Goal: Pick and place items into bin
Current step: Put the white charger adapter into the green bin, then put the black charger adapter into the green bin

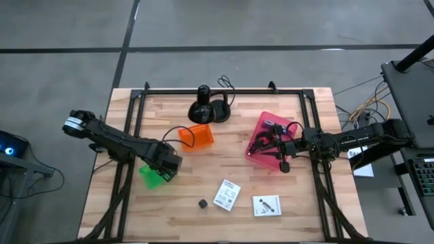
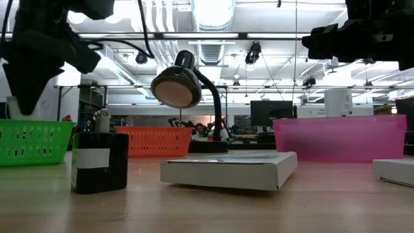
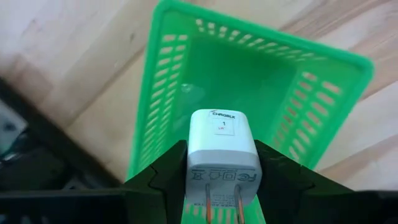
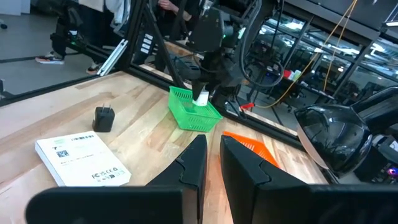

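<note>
Three bins (image 1: pixel 155 175); two boxes (image 1: pixel 226 194) — left jaws grip one charger (image 3: pixel 221 149); right narrow.

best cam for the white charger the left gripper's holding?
Left wrist view: white charger is up close, pinched in the left gripper, prongs toward the camera, above the green basket. Right wrist view shows it small and distant. In the high view the arm hides it; in the low view I can't make it out.
</note>
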You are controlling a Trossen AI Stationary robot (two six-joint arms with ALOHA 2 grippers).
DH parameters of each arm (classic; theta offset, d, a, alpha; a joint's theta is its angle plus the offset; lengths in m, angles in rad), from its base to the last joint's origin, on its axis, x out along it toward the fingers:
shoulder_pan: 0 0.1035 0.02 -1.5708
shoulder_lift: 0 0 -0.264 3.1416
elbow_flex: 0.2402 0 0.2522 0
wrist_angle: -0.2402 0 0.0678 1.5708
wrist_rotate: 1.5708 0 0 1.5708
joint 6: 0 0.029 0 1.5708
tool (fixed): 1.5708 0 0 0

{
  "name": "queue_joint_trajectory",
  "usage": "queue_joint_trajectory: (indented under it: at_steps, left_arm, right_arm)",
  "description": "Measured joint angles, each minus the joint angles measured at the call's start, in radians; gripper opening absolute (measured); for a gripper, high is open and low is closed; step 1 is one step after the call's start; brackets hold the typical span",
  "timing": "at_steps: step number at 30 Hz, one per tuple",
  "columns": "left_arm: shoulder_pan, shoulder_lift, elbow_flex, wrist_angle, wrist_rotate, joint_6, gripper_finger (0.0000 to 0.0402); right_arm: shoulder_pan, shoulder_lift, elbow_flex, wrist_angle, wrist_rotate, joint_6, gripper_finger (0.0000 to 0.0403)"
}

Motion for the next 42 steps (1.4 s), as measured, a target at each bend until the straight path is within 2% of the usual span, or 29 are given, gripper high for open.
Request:
queue_joint_trajectory:
  at_steps: [11,17,26,34,39,42]
  left_arm:
    - [0.008,-0.005,-0.056,0.055,0.038,-0.025,0.0135]
    - [0.008,-0.005,-0.056,0.057,0.038,-0.026,0.0205]
    - [0.008,-0.005,-0.055,0.056,0.038,-0.028,0.0218]
    - [0.008,-0.007,0.023,0.045,0.032,-0.027,0.0220]
    - [0.006,-0.008,0.108,0.054,-0.028,-0.025,0.0220]
    - [0.003,-0.008,0.143,0.129,-0.062,-0.011,0.0221]
  right_arm:
    - [0.000,0.000,0.000,-0.003,0.000,0.000,0.0036]
    - [0.000,0.000,0.000,-0.006,0.000,0.000,0.0036]
    - [0.000,0.000,0.000,-0.006,0.000,0.000,0.0036]
    - [0.000,0.000,0.000,-0.007,0.000,0.000,0.0036]
    - [0.000,0.000,0.000,-0.008,0.000,0.004,0.0036]
    - [0.000,0.000,0.000,-0.008,0.000,0.004,0.0036]
